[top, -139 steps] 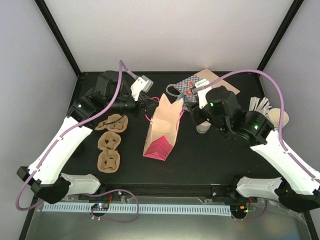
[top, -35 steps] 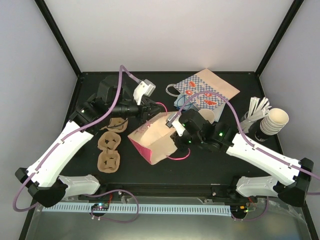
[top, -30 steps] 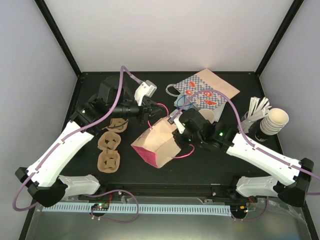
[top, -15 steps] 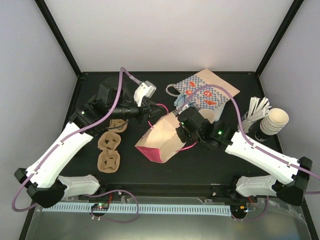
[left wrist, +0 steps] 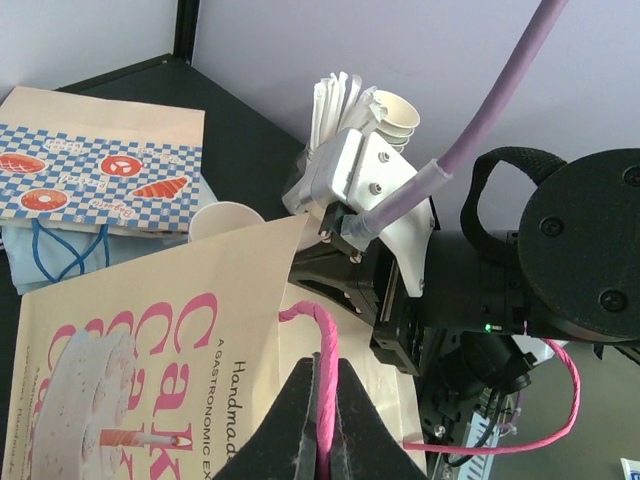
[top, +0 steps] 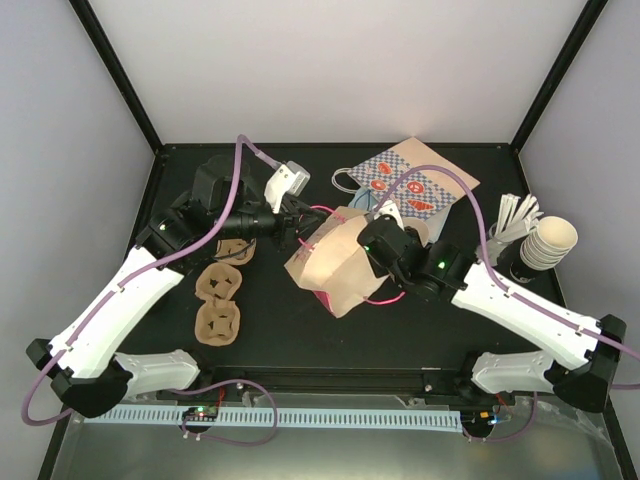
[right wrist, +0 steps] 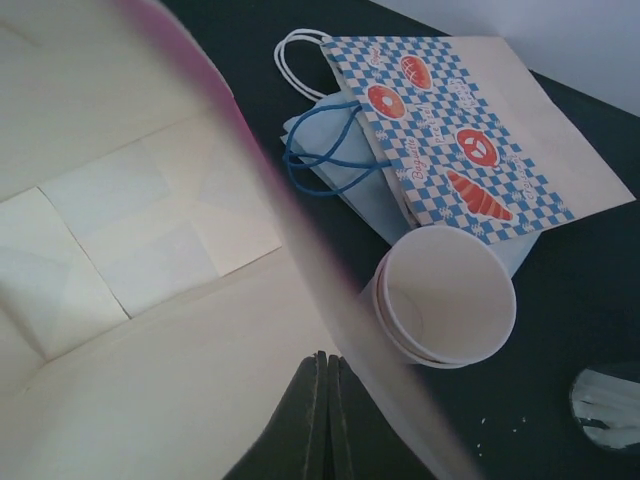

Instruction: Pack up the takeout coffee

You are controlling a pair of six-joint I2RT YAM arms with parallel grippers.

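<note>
Nearest the arm bases, on the left of the black counter (top: 400,340), lie three brown pulp cup carriers (top: 218,305), the farthest partly beneath the left arm's wrist. Past them, mid-counter, the pink bag (top: 340,270) is tipped on a slant, its cream side with the cake print facing up and its pink base low on the near left. The left end effector (left wrist: 323,385) reaches in from the left with its fingers clamped on one pink cord handle (left wrist: 326,340) at the bag's top edge; the other handle loops loose on the right side. The right end effector (right wrist: 326,370) is at the bag's mouth with its fingers pressed together against the pale inner wall. The folded bottom of the bag shows beyond them, and whether any paper is pinched between them cannot be told. Just beyond the bag's rim, outside it, the takeout coffee cup (right wrist: 447,296) stands upright on the counter, mouth up and nothing visible inside. It is beside the right arm's wrist and at the near corner of a flat checkered bag (right wrist: 450,130) printed with pastries. That bag lies over a pale blue bag (right wrist: 340,170) with blue cord handles. Farther to the right, near the counter's edge, a stack of nested cream cups (top: 552,240) lies beside a bundle of white sticks (top: 517,212).
</note>
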